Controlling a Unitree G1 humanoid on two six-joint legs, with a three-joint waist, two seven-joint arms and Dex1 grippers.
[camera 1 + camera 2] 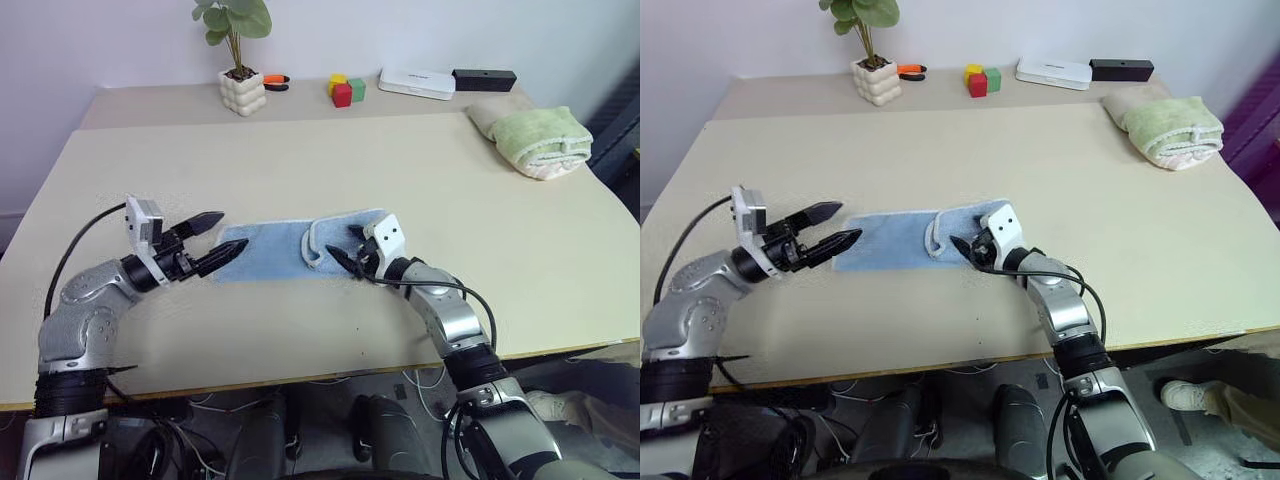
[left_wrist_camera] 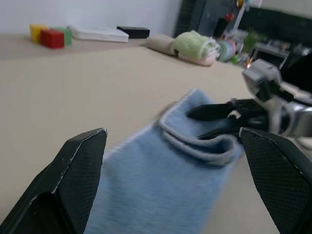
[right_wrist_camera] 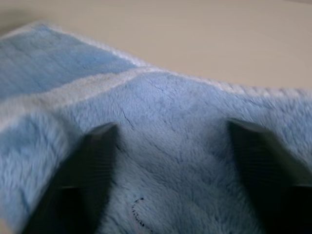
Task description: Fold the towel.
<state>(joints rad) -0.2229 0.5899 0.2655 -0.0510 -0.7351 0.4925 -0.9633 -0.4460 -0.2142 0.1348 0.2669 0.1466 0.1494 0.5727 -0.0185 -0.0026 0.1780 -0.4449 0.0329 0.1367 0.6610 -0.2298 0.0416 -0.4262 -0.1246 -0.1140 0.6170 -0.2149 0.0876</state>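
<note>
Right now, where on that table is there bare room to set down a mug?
Bare tabletop between the blue towel and the plant pot, and right of the right gripper below the green towel. Crowded along the back: blocks, white box.

A lab: loose cables [image 1: 330, 380] hang under a bare test table [image 1: 300, 150].
</note>
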